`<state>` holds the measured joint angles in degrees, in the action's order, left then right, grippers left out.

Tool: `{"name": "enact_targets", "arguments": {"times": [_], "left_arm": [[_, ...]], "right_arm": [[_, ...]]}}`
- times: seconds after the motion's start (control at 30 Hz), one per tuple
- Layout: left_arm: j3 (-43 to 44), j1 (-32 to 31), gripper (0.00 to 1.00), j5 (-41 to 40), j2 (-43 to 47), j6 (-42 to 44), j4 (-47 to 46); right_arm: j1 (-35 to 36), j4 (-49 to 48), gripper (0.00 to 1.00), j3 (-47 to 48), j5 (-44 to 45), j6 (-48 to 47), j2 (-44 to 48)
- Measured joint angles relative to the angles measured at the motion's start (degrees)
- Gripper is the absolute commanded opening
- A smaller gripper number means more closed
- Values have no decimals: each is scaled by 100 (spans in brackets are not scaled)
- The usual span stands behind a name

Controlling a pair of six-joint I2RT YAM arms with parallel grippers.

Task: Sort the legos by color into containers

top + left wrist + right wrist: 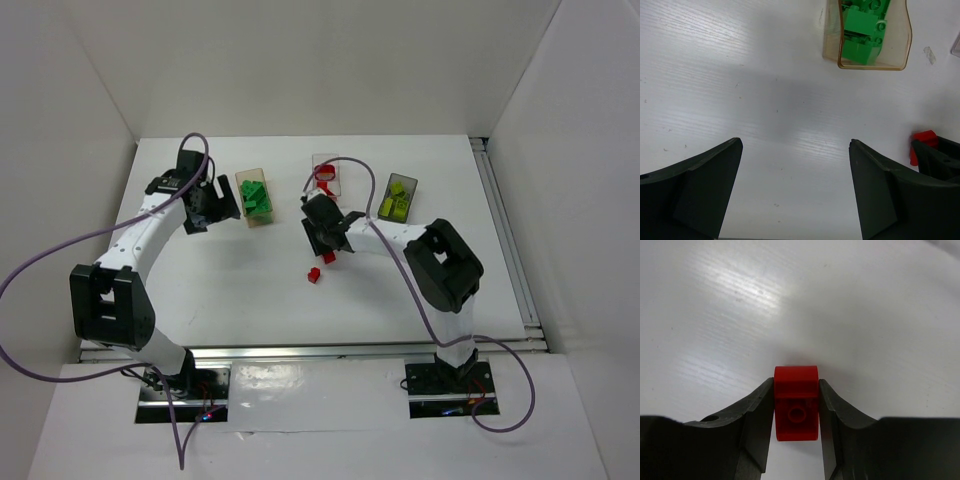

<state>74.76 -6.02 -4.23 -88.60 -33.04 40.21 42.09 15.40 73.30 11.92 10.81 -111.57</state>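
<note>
Status at the table (240,290): found the right gripper (796,383) closed tight on a red brick (796,407), one finger pressed against each side of it, a round hole in the brick's face turned toward the wrist camera. Saw that grip low over the white surface; could not tell contact with the surface from a slight lift. Spotted a second, loose red brick (314,274) lying on the table nearby, a little closer to the arm bases and apart from the fingers. Found the left gripper (795,145) spread wide with nothing between its fingers, hovering over bare table just to the left of the left container (875,66). Counted three clear containers in a row toward the far edge, well apart from one another. Noted green bricks (862,35) piled in the left container, red pieces (325,178) in the middle container (325,160), yellow-green bricks (397,200) in the right container (414,185). Located the held red brick between the middle container and the loose red brick, near the latter.
</note>
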Motion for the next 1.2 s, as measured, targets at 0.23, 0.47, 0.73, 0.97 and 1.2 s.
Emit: {"name": "enact_targets", "arguments": {"times": [0.23,0.47,0.73,0.97,1.2], "left_arm": [[0,50,95,7,0,2,-52],[0,66,95,-42,0,4,-72],[0,114,95,-50,0,4,-59],[0,114,95,-57,0,4,-59],[2,114,95,-48,0,-2,-44]], "right_arm": [[-293,-122,28,627,444,131,11],[-739,-378,29,2162,695,133,-586],[-1056,-372,48,3340,697,155,-1679],[-1156,-345,88,3681,695,136,-2076],[-1102,-463,68,2100,831,219,-820]]}}
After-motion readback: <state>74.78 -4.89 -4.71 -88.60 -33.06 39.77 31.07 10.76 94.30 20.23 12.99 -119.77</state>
